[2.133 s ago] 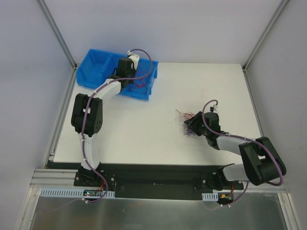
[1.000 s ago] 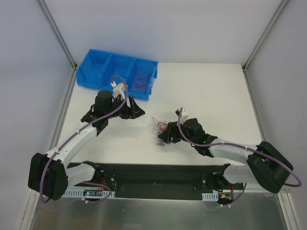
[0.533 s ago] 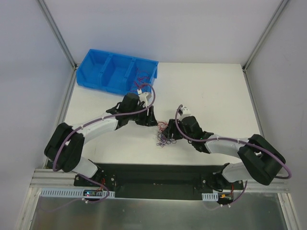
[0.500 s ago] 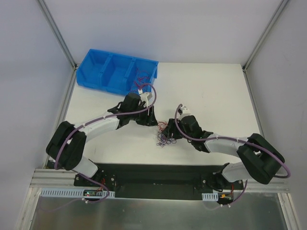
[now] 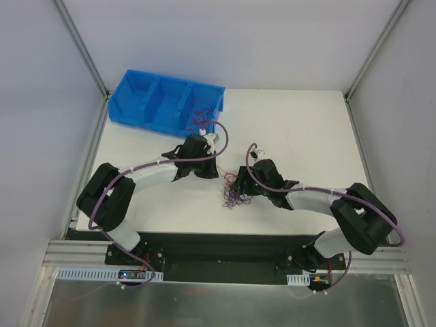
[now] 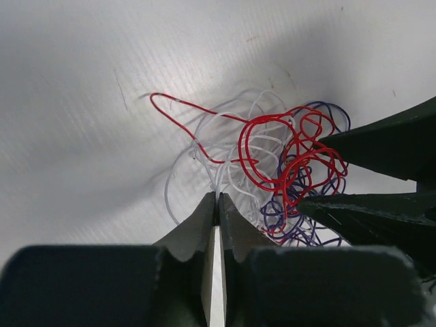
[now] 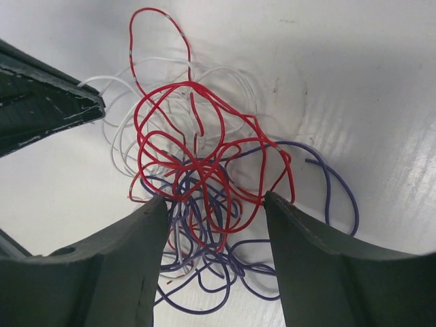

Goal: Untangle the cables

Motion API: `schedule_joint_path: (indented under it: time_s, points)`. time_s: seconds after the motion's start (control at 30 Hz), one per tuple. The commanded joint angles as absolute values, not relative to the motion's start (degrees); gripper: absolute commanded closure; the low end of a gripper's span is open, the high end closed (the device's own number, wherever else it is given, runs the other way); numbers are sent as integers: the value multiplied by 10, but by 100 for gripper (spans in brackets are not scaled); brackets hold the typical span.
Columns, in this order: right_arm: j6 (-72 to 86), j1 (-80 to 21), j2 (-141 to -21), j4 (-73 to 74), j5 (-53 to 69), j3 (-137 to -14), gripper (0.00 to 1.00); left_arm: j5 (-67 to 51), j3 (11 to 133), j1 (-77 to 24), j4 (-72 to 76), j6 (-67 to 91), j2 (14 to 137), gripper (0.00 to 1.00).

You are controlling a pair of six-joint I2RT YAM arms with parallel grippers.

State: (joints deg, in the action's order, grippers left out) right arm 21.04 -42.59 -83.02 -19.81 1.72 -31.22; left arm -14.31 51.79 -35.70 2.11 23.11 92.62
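The left arm (image 5: pixel 146 172) and right arm (image 5: pixel 315 199) are built from white links and black housings. A thick purple hose (image 5: pixel 400 234) is strung along each (partly looping free); the fingers (image 6: pixel 196 228) are dark tapered wedges.

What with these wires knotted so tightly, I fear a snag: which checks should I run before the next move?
1. Left pincer shut at the white edge of the cables: ok.
2. White strand truly pinched in it: cannot tell.
3. Right pincer holding the bunch: not ok; open, straddling red and purple loops.
4. Colours separated: not ok; red, white and purple interlaced.
5. Bunch on the table, apart from the blue bin: ok.
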Motion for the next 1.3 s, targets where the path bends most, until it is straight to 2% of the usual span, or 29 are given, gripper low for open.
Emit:
schedule_joint_path:
  time_s: [0.0,0.17,0.37,0.63,0.73,0.9,1.03,1.27]
  points:
    - [233,-424,-846,-131,-35,-356,39,-104,550,-374,15,202,900,100]
    - [256,-426,-888,-50,-82,-408,40,-107,548,-386,10,179,803,100]
    - [292,-426,-913,23,-153,-442,44,-62,558,-388,-12,130,620,100]
    - [329,-424,-904,55,-225,-446,46,40,690,-388,-76,43,464,100]
    - [342,-397,-905,72,-229,-456,46,103,768,-388,-91,25,448,100]
    - [399,-348,-911,94,-241,-457,47,232,959,-388,-149,-45,505,100]
    - [436,-327,-896,100,-268,-446,48,248,1051,-388,-170,-85,534,100]
    - [461,-311,-849,82,-286,-403,48,183,973,-388,-205,-8,527,100]
